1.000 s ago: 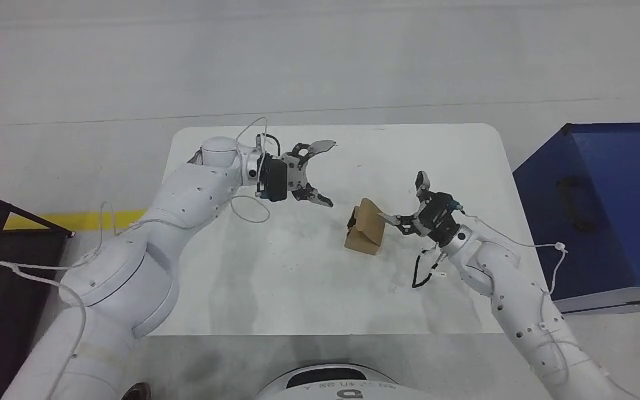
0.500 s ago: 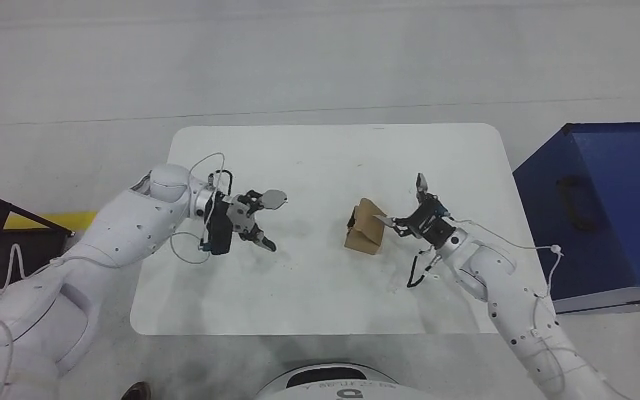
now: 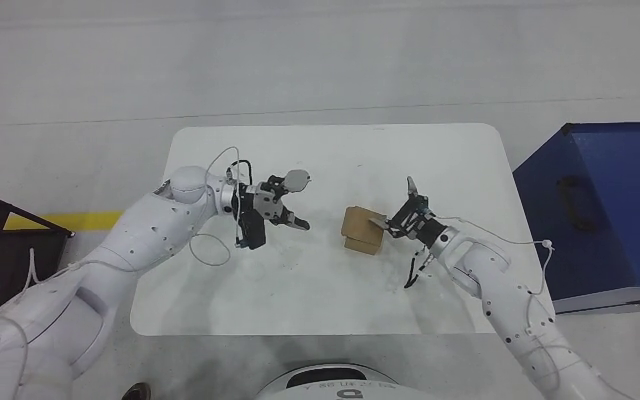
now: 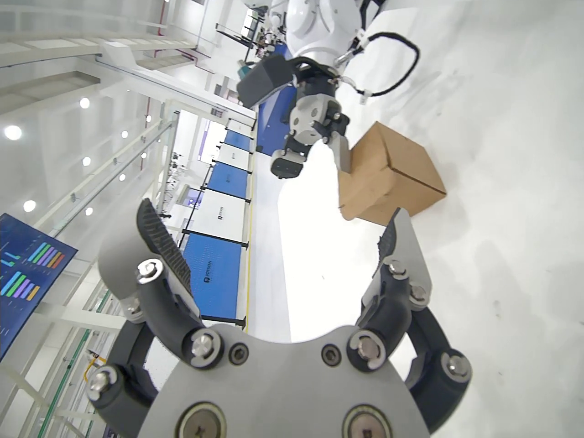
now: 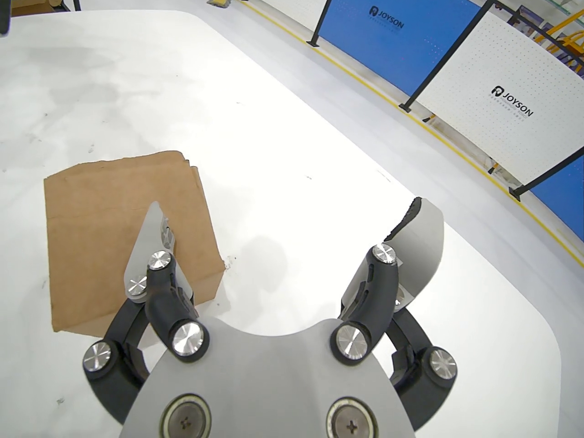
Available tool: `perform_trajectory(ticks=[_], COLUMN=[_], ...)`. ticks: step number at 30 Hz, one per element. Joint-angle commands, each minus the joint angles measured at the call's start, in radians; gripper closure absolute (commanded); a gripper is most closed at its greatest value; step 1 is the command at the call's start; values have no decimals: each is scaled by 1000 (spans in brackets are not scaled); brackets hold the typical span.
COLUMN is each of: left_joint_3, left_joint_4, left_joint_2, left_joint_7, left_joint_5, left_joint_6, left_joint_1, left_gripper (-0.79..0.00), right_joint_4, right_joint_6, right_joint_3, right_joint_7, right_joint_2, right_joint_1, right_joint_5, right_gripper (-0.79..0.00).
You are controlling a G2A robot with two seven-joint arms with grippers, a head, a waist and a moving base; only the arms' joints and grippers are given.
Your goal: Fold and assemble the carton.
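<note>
L gripper [image 3: 300, 203] hangs clear, R gripper [image 3: 396, 205] at the carton [image 3: 358, 230].
On top cam I've got the L gripper over the table [image 3: 450, 160], left of centre, jaws spread wide and empty, aimed toward the carton but well apart from it. The carton is brown cardboard and sits on the table approx mid, a bit right of centre; from L wrist cam it reads as a boxed-up shape w/ faces closed, as far as I can tell. R gripper is just beside it on the right, jaws also spread: one finger lies against the carton's face near its top edge, the other is out over bare table, so no pinch. Blue bin [image 3: 590, 210] stands on the floor past the table's right edge.
</note>
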State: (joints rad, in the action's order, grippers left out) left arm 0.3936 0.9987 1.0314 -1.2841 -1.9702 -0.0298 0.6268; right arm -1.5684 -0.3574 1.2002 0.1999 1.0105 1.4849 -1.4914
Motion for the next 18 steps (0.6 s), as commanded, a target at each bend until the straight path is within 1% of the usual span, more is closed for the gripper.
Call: perform_trajectory(ticks=[1, 3, 6, 9, 12, 14, 15, 17, 18], left_joint_3=[-8, -20, -31, -41, -65, -98, -115, -139, -146], left_joint_4=[-8, -25, -54, -84, -91, -93, -100, -126, -148], left_joint_2=[17, 36, 65, 92, 118, 134, 141, 155, 161], left_joint_7=[4, 11, 10, 12, 11, -11, -18, -69, -64], left_joint_5=[-5, -23, -22, -47, -123, -239, -299, -356, -389], left_joint_6=[-3, -7, -8, 8, 47, 85, 99, 74, 71], left_joint_1=[-8, -20, -31, -49, -70, -98, -111, -134, -147], left_gripper=[-785, -785, -785, -785, -785, -785, -739, -622, -489], right_joint_4=[-3, -10, -10, -1, 14, 28, 34, 43, 46], right_joint_6=[-2, -12, -52, -119, -189, -226, -234, -246, -252], right_joint_3=[6, 18, 58, 95, 115, 121, 125, 130, 133], right_joint_7=[7, 34, 96, 130, 116, 112, 110, 111, 112], right_joint_2=[0, 0, -2, -5, -10, -12, -12, -13, -13], right_joint_1=[4, 15, 42, 71, 83, 86, 86, 89, 90], right_joint_5=[11, 45, 145, 238, 269, 279, 282, 293, 298], right_gripper=[-785, -785, -785, -785, -785, -785, -785, -785, -785])
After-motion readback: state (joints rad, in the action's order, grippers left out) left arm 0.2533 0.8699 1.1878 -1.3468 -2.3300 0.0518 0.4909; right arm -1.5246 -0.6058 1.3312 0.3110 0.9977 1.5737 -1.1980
